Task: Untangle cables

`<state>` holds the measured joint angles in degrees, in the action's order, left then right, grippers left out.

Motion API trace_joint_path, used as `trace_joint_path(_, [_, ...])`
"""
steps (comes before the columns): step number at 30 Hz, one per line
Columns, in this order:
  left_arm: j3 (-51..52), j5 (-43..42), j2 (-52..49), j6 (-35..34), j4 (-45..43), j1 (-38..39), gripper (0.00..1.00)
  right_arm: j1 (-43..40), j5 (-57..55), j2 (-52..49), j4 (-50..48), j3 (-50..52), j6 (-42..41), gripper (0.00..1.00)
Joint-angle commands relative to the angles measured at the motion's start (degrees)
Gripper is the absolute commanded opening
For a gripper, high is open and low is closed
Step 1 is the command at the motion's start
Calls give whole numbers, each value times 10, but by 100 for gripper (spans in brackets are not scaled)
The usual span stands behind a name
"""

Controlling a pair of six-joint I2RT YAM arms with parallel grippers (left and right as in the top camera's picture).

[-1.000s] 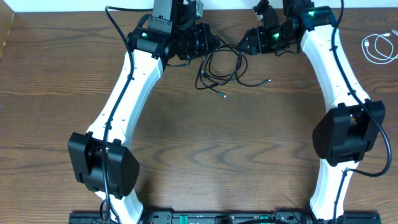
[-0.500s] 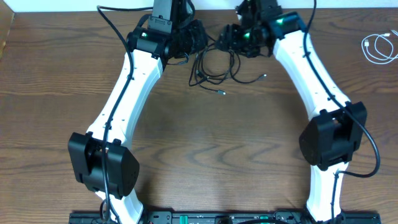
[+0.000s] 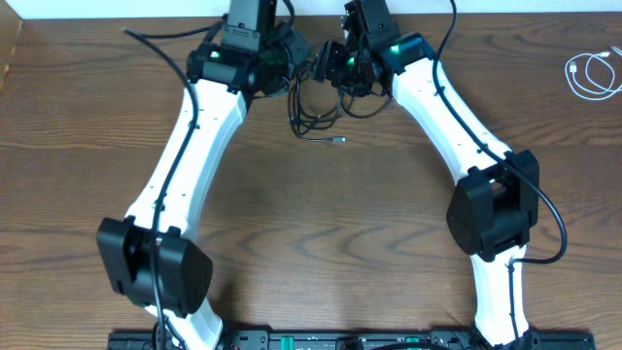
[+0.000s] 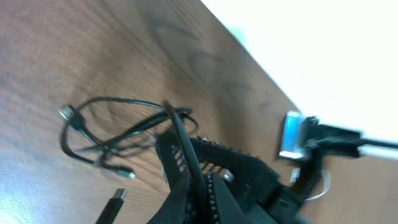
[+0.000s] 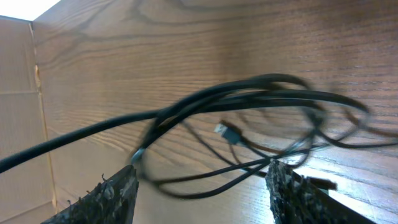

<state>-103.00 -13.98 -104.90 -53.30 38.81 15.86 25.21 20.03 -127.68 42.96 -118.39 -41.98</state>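
The black cable (image 3: 313, 115) hangs in a small tangle of loops above the far middle of the table, with one plug end (image 3: 339, 140) pointing right. My left gripper (image 3: 292, 70) is shut on a strand of the black cable (image 4: 99, 130), which runs up between its jaws (image 4: 198, 186). My right gripper (image 3: 327, 68) is close beside the left one and is open (image 5: 202, 186); loops of the black cable (image 5: 249, 93) hang just in front of its fingers. The white cable (image 3: 592, 76) is coiled at the far right edge, away from both grippers.
The table's back edge and a white wall (image 4: 323, 43) are right behind both grippers. A brown cardboard panel (image 5: 18, 112) stands at the table's left side. Thick black wires run along both arms.
The right arm has swung left until its gripper is next to the left gripper. The black cable tangle has bunched up and shifted left. The left gripper has drifted slightly left.
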Motion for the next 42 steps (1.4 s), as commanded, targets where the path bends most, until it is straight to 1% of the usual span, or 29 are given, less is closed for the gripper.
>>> trace_joint_path(1, [-24,4,31,-107,2,-7,7,1,23,-6,-23,0,-13,63])
trace_joint_path(4, [-24,-23,33,-136,1,-7,7,1,56,-18,-56,0,-13,62])
trace_joint_path(6, [-24,-39,33,-137,-2,-7,8,1,94,-28,-82,0,-12,60])
trace_joint_path(9, [-24,-40,33,-137,-1,-7,7,1,156,-43,-119,0,-6,56])
trace_joint_path(11, [-24,-40,33,-137,-1,-7,7,2,193,-48,-140,0,-1,55])
trace_joint_path(15, [-24,-40,33,-137,-4,-7,8,3,194,-57,-136,0,-2,55])
trace_joint_path(19, [-24,-49,33,-145,-8,-7,7,3,195,-75,-143,0,-22,53])
trace_joint_path(25, [-24,-50,33,-146,-8,-7,8,8,221,-89,-177,0,-28,49])
trace_joint_path(27, [-24,-50,33,-146,-8,-7,7,11,218,-89,-179,0,-27,44])
trace_joint_path(29, [-24,-46,33,-144,-7,-8,7,11,218,-89,-178,0,-27,32])
trace_joint_path(30, [-24,-45,33,-134,-7,-9,7,10,217,-89,-176,0,-25,23])
trace_joint_path(31, [-23,-44,33,-112,-7,-12,7,7,217,-89,-172,0,-15,3])
trace_joint_path(32, [-23,-44,33,-95,-7,-15,8,3,217,-89,-166,0,-3,1])
trace_joint_path(33, [-23,-44,33,-60,-1,-23,8,-4,217,-87,-150,0,17,1])
trace_joint_path(37, [-23,-33,33,39,34,-54,8,-31,205,-78,-70,0,78,1])
trace_joint_path(41, [-23,-16,33,127,82,-94,8,-64,166,-55,10,0,144,1])
trace_joint_path(42, [-22,-16,33,171,101,-113,8,-84,133,-38,45,0,167,1])
